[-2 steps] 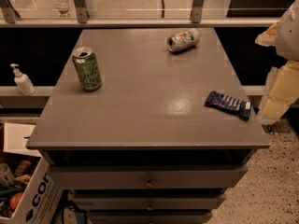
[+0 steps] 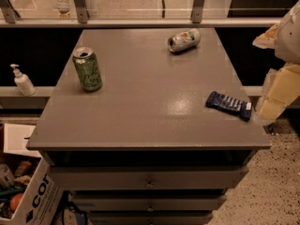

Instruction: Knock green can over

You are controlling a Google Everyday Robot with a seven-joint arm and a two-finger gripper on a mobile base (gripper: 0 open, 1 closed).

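Cream-coloured and blocky, the gripper hangs just off the cabinet's right edge (right as you face the drawers), near the front corner and well above the grey top. It is spread wide open. It holds nothing that I can see and touches nothing on the cabinet. The arm rises from it in pale segments, leaning up and outward, away from the cabinet.

Nearest to the gripper, a dark blue packet lies flat on the cabinet top close to that same right edge. Further back on the top, towards the far right corner, a silver-white can lies on its side, its open end facing the cabinet's left.

The green can stands upright at the far side of the top from the gripper, near the left edge and a little behind the middle, its silver rim and opening facing up. It is well apart from both the gripper and the other can.

Beyond the cabinet's left edge, a white pump bottle sits on a low ledge. Below the top, the cabinet's drawers are closed, and a cardboard box of odds and ends stands on the floor by the front left corner.
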